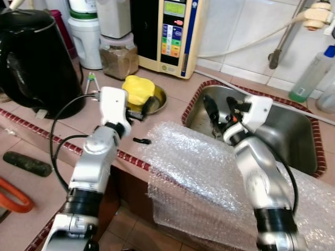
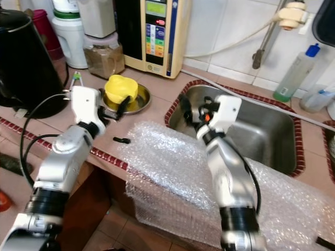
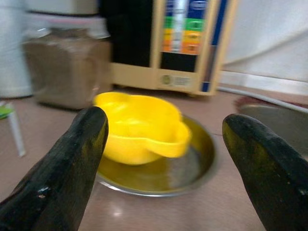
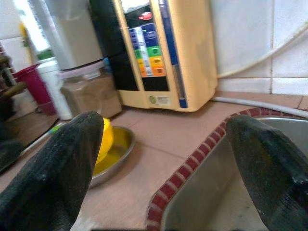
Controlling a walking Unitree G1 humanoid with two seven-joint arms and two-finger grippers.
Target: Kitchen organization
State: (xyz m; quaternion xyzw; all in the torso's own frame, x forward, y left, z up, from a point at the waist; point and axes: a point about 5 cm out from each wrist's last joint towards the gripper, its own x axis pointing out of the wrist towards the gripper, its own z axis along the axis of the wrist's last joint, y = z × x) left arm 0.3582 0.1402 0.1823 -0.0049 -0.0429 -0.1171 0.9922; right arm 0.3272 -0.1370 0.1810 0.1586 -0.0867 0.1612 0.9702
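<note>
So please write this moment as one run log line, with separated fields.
left gripper: open, facing yellow bowl in metal dish | right gripper: open, over sink edge | bubble wrap: draped over counter edge

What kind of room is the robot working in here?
Most likely a home kitchen. A tiled counter holds a stainless steel sink under a wall tap, a black electric kettle stands at the left, and a yellow bowl sits in a metal dish beside a wall-side water appliance.
</note>
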